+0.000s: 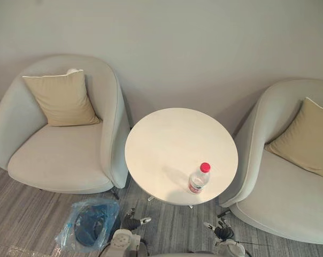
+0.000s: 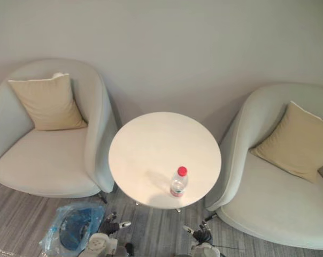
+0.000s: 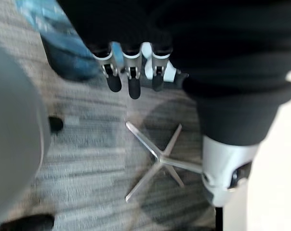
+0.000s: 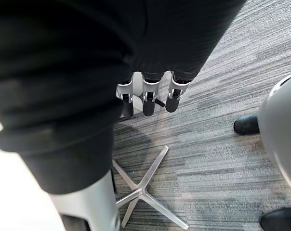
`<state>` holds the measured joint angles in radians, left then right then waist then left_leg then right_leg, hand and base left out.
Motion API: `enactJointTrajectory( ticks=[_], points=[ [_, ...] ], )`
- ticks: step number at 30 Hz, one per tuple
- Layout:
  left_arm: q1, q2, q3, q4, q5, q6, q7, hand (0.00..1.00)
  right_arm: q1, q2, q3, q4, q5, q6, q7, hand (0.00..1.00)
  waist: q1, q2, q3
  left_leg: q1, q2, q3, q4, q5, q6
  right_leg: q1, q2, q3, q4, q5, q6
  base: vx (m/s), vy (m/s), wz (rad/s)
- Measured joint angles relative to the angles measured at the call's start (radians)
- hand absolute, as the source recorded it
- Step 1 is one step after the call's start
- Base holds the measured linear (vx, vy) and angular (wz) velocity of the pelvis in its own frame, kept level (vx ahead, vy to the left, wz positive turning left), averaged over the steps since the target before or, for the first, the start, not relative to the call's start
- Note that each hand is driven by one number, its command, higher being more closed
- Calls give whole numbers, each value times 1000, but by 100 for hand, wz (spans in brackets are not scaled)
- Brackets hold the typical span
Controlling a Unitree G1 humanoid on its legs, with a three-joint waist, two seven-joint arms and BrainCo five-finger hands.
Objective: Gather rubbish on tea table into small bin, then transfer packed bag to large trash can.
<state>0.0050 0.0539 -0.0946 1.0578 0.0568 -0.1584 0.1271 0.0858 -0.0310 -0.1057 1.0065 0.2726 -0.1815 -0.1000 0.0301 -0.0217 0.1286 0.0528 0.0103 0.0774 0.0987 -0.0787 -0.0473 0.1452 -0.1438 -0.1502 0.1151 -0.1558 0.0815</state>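
A clear plastic bottle (image 1: 199,179) with a red cap stands upright near the front right edge of the round white tea table (image 1: 167,139). On the floor to the table's front left sits a small bin (image 1: 89,225) lined with a blue plastic bag, also seen as the blue bag (image 3: 63,53) in the left wrist view. My left hand (image 1: 130,219) hangs low beside the bin, its fingers (image 3: 131,77) relaxed and holding nothing. My right hand (image 1: 221,232) hangs below the table's front right edge, its fingers (image 4: 145,98) straight and holding nothing.
A pale armchair (image 1: 60,155) with a beige cushion (image 1: 62,99) stands left of the table. A second armchair (image 1: 290,198) with a cushion (image 1: 306,139) stands on the right. The table's metal star base (image 4: 143,190) rests on grey striped carpet.
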Motion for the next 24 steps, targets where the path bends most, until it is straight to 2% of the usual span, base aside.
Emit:
enactJointTrajectory(
  ticks=[6,10,13,15,17,24],
  points=[
    [-2,14,-13,16,4,0,3,0,0,-2,53,-32,-77,2,-31,0,0,-7,-13,8,0,-1,-27,4,0,0,8,11,-17,-2,-1,78,-18,-2],
    [0,21,-13,16,28,0,6,0,85,-17,102,-289,-161,-1,-59,0,-4,-13,-14,19,9,11,-52,10,-4,-6,17,31,-23,4,-9,13,-21,-10],
    [5,35,-25,16,59,0,7,0,119,-26,116,-419,-232,-9,-69,0,-6,-33,-26,17,12,26,-63,15,-3,-17,21,48,-35,9,-13,-15,-8,-18],
    [8,42,-41,16,61,0,7,0,141,-31,120,-483,-251,-13,-69,0,-15,-39,-28,17,12,28,-66,17,-3,-20,21,51,-35,10,-12,-29,-6,-6],
    [11,45,-50,16,80,0,6,0,175,-41,127,-582,-324,-21,-67,0,-23,-42,-30,18,12,35,-72,22,-2,-25,21,59,-37,14,-11,-40,4,-10],
    [11,44,-82,12,101,-1,5,0,198,-53,171,-715,-455,-41,-45,0,-24,-38,-30,17,11,41,-101,50,0,-39,23,71,-50,29,-7,-50,-5,-4]
  ],
)
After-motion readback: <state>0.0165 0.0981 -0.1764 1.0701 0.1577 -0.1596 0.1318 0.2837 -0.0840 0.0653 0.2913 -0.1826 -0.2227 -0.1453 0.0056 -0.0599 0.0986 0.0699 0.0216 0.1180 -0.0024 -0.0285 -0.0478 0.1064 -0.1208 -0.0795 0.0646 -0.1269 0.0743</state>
